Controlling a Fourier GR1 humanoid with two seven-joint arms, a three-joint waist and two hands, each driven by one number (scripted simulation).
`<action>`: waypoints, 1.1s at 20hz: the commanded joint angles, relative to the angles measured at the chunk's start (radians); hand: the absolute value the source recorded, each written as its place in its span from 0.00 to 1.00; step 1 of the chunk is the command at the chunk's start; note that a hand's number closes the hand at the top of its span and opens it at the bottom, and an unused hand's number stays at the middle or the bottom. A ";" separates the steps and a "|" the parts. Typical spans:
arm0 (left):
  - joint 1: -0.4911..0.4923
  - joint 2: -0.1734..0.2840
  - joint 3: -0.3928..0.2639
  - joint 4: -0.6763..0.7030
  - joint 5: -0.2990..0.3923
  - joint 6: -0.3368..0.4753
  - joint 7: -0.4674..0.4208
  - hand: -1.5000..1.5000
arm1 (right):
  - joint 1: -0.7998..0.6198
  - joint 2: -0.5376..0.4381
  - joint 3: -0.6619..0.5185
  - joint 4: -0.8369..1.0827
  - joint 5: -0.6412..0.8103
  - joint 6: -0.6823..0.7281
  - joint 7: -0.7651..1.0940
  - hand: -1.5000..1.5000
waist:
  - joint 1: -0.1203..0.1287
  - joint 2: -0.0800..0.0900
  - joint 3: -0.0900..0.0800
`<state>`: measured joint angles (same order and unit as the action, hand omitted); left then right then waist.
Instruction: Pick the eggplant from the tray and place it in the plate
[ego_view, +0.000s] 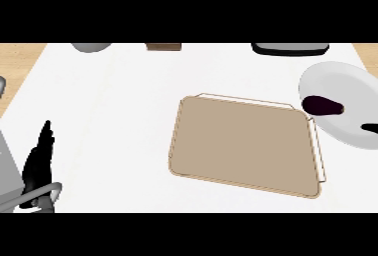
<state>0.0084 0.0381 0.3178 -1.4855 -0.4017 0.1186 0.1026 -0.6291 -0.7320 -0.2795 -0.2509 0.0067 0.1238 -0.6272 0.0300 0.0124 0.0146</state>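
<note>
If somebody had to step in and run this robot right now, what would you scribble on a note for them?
Left hand: open, fingers straight, resting at the view's left edge, holding nothing.
Right hand: only a dark tip shows over the plate at the right edge; fingers cannot be judged.
Eggplant: lying on the plate's left part, off the tray.
Tray: mid-counter, nothing on it.
Plate: right of the tray.
Done: eggplant is on the plate.
Left: apparently only pulling the right hand clear.

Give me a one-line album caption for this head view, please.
Dark purple eggplant lying on the round white plate, beside the bare tan rectangular tray; black left hand resting open at left.
</note>
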 joint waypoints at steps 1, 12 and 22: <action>-0.056 -0.036 -0.144 0.021 0.150 -0.136 0.049 0.50 | 0.004 0.001 -0.003 0.035 0.010 -0.041 -0.003 0.00 | -0.001 0.009 -0.009; -0.055 -0.037 -0.150 0.035 0.141 -0.137 0.041 0.50 | 0.024 -0.059 -0.016 0.079 0.014 -0.035 -0.033 0.00 | -0.010 0.010 -0.009; -0.076 -0.037 -0.129 0.044 0.145 -0.120 0.053 0.50 | 0.071 -0.088 -0.071 0.117 -0.026 -0.042 -0.100 0.00 | -0.027 0.014 -0.007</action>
<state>0.0110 0.0270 0.3357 -1.4961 -0.3969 0.1024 0.0976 -0.5742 -0.8085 -0.3331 -0.1503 -0.0067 0.0836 -0.7121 0.0249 0.0164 0.0160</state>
